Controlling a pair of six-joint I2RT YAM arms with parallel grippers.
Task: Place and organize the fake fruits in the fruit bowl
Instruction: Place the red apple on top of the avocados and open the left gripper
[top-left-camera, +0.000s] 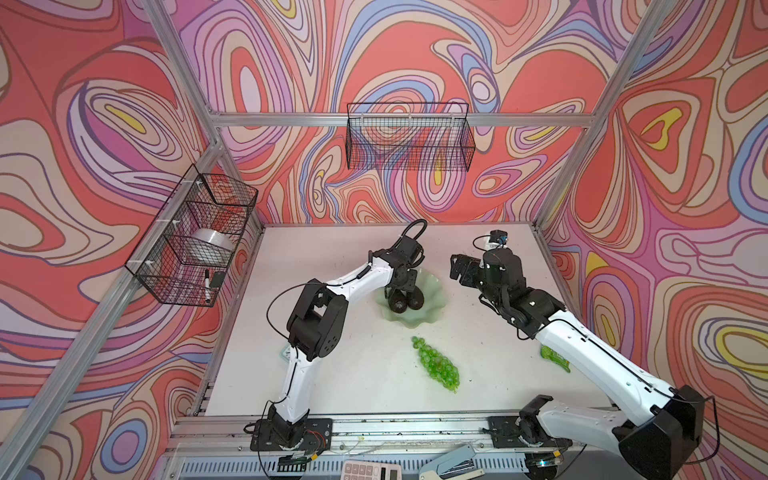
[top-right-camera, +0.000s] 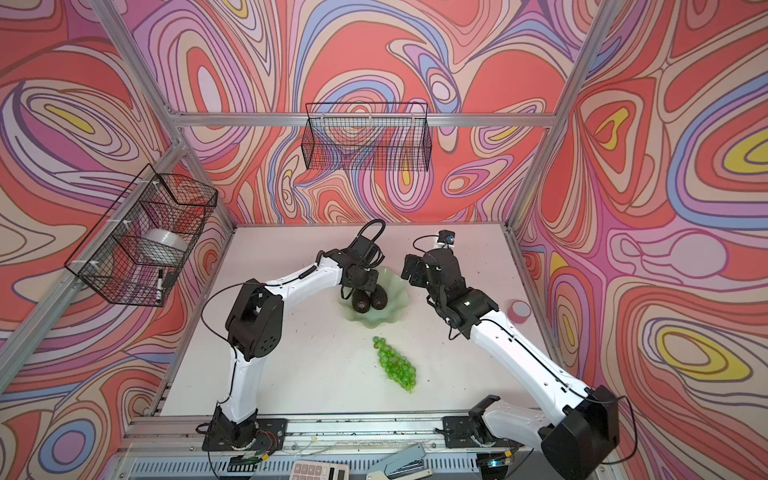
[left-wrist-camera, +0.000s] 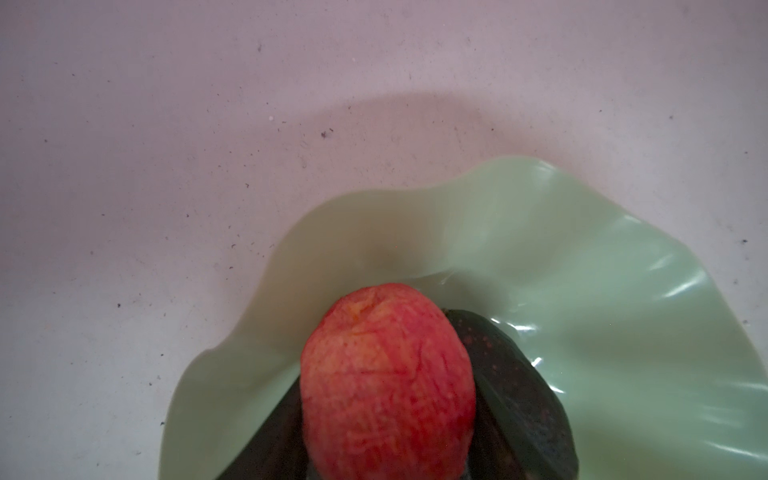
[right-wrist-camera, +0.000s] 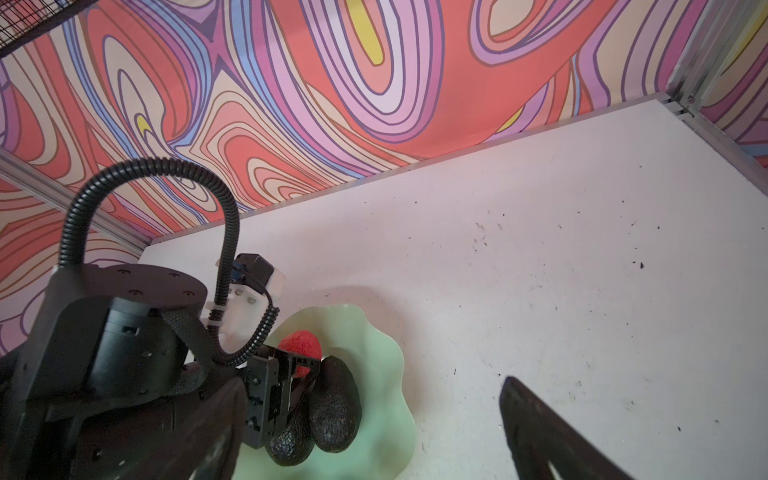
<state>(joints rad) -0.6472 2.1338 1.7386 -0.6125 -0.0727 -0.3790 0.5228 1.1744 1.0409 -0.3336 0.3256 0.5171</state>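
The mint-green fruit bowl (top-left-camera: 436, 301) (top-right-camera: 400, 291) (left-wrist-camera: 582, 270) (right-wrist-camera: 386, 374) stands mid-table. Two dark avocados (top-left-camera: 400, 306) (top-right-camera: 360, 302) (right-wrist-camera: 334, 411) lie side by side in it. My left gripper (top-left-camera: 401, 291) (top-right-camera: 364, 286) hangs just above them, opening around the small red fruit (left-wrist-camera: 386, 386) (right-wrist-camera: 301, 347), which fills the left wrist view. The green grapes (top-left-camera: 438, 365) (top-right-camera: 395, 365) lie on the table in front of the bowl. Right of the bowl and above the table, my right gripper (top-left-camera: 459, 270) (top-right-camera: 412, 270) (right-wrist-camera: 376, 382) stands open and empty.
A flat green packet (top-left-camera: 555, 357) pokes out from under the right arm. A pink-and-white cylinder (top-right-camera: 520, 311) stands near the right wall. Black wire baskets hang on the back wall (top-left-camera: 409, 137) and the left wall (top-left-camera: 195, 237). A calculator (top-left-camera: 372, 471) and a stapler (top-left-camera: 453, 461) lie beyond the front rail.
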